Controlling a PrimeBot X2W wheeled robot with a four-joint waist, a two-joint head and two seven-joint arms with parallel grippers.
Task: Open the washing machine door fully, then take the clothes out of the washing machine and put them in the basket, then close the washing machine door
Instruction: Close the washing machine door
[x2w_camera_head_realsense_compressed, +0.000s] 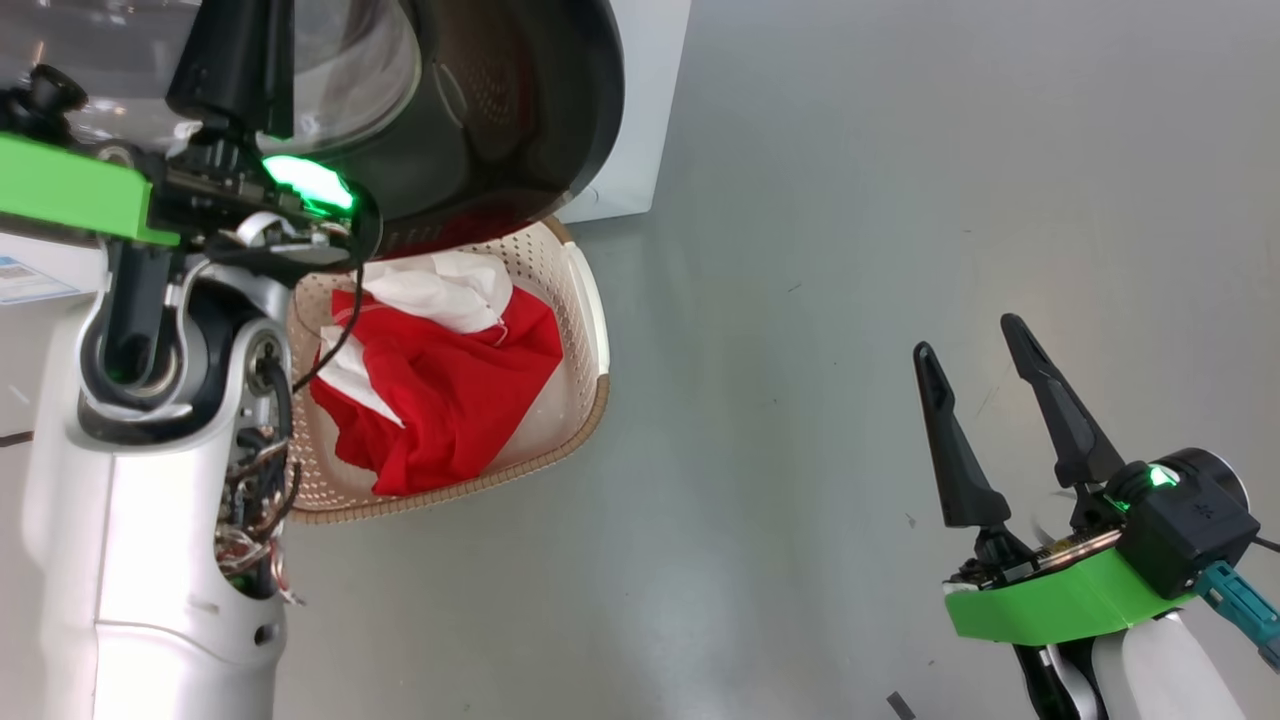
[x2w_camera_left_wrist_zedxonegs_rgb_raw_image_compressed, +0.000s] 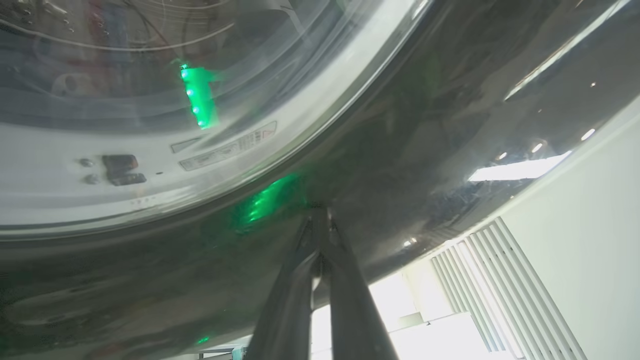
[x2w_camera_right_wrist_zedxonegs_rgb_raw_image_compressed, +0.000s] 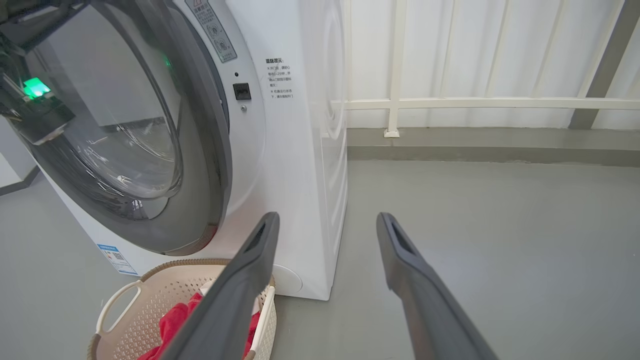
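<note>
Sitting crumpled in basket (x2w_camera_head_realsense_compressed: 592, 310), clothes (x2w_camera_head_realsense_compressed: 450, 390): bright red w/ white.

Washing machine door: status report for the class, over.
Left gripper shut, tips at door rim. Right gripper open, empty. Clothes in basket. Door ajar, basket beneath it.

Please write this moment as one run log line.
left pincer: shut, at door rim | right pincer: open, empty | clothes: in basket | door: not closed
</note>
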